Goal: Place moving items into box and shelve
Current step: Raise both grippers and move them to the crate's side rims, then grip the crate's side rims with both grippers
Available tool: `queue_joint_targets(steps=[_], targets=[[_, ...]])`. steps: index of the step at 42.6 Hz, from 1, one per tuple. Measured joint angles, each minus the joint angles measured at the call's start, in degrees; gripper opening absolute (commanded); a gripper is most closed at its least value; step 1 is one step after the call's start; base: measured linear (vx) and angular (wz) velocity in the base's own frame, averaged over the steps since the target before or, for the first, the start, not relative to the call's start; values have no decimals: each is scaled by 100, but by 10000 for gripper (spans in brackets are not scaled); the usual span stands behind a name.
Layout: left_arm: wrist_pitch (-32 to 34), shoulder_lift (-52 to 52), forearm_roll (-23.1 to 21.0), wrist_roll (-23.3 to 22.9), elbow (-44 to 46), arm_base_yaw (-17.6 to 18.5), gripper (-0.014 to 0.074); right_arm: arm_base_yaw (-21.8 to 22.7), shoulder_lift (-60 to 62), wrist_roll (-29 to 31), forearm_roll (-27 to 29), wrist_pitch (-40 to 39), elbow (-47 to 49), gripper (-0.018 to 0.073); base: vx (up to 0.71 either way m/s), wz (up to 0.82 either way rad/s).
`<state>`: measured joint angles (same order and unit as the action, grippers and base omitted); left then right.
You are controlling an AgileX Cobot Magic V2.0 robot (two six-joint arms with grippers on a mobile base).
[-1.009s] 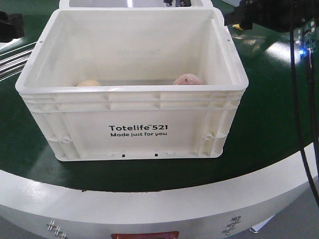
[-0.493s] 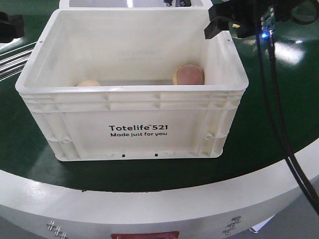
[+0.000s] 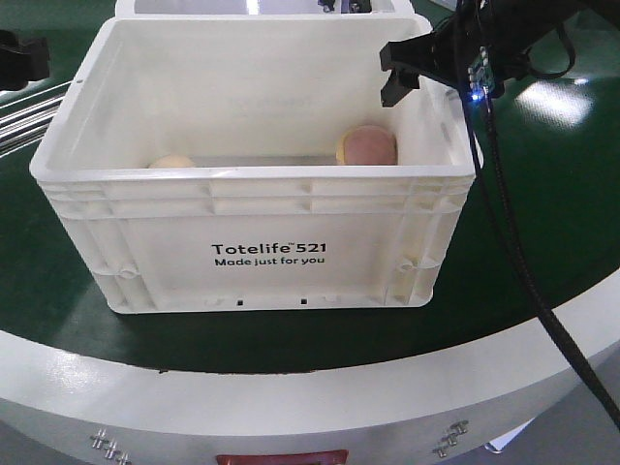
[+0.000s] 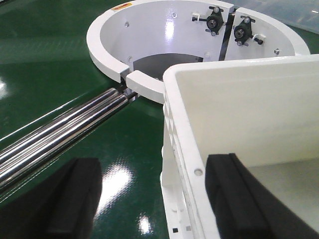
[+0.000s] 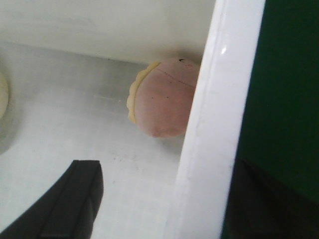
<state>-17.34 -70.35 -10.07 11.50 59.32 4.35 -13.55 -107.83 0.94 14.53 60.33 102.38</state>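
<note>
- off-white box (image 3: 262, 242) sat on the green table (image 3: 523, 242), holding the cream ball (image 3: 171, 162) at the left and the pinkish-brown ball (image 3: 368, 147) by the right wall.
- left gripper (image 4: 157, 196) and right gripper (image 5: 164, 199) gaped wide and empty, the right one straddling a box wall.

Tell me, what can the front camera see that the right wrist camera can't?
Only the front view shows the whole box, its black print and the white table edge. Only the right wrist view shows the box's side wall running between the fingers of the open right gripper. Both show the pinkish-brown ball inside the box, by that wall.
</note>
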Motion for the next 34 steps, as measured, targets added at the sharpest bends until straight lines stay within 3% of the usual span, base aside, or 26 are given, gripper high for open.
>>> queue_joint_targets(steps=[8, 14, 15, 16, 23, 34], targets=[[-4, 0, 0, 0, 0, 0, 542, 0, -62, -25, -81, -39, 0, 406, 0, 0], [-26, 0, 0, 0, 0, 0, 542, 5, -86, -26, -211, -39, 0, 247, 0, 0], [-34, 0, 0, 0, 0, 0, 542, 11, -86, -26, -243, -39, 0, -13, 0, 0], [-182, 0, 0, -204, 0, 0, 542, 22, -86, -23, -300, -35, 7, -11, 0, 0], [-634, -30, 0, -402, 176, 0, 542, 22, -86, -15, -294, -35, 7, -8, 0, 0], [-1853, -424, 5, -655, 1281, 0, 542, 29, -86, 56, -245, -35, 7, -4, 0, 0]])
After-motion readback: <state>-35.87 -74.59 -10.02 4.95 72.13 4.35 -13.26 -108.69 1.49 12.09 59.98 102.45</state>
